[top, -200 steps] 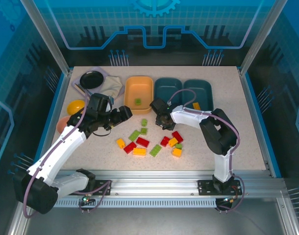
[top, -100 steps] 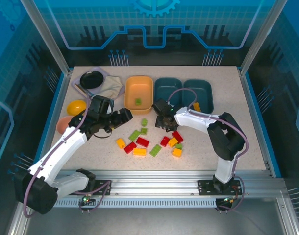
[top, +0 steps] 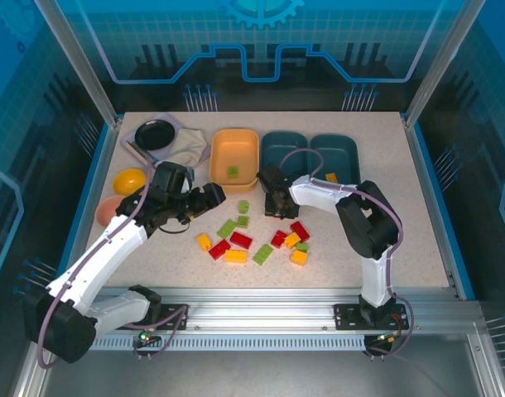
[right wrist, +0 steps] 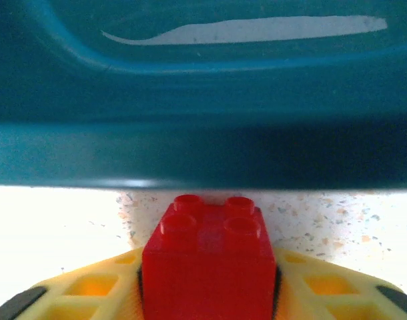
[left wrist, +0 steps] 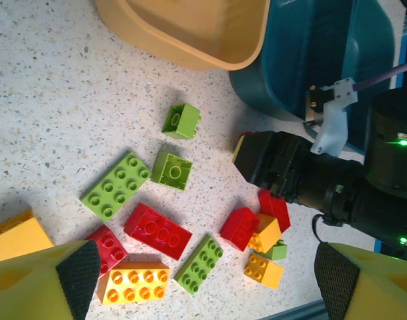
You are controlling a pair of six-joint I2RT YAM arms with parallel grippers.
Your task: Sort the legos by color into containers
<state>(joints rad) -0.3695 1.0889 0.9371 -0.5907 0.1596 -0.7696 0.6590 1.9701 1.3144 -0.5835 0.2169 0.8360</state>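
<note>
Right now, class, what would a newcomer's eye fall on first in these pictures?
The red brick clamped in the right gripper, just in front of a dark teal tray, stands out first. Next come the scattered green, red and yellow-orange bricks in the middle of the table, and the lone green brick lying in the yellow-orange tray.

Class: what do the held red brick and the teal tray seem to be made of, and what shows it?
Red brick: likely hard moulded plastic, smooth and slightly shiny, with crisp round studs. Teal tray: probably plastic too, glossy, with soft highlights along its rounded wall.
</note>
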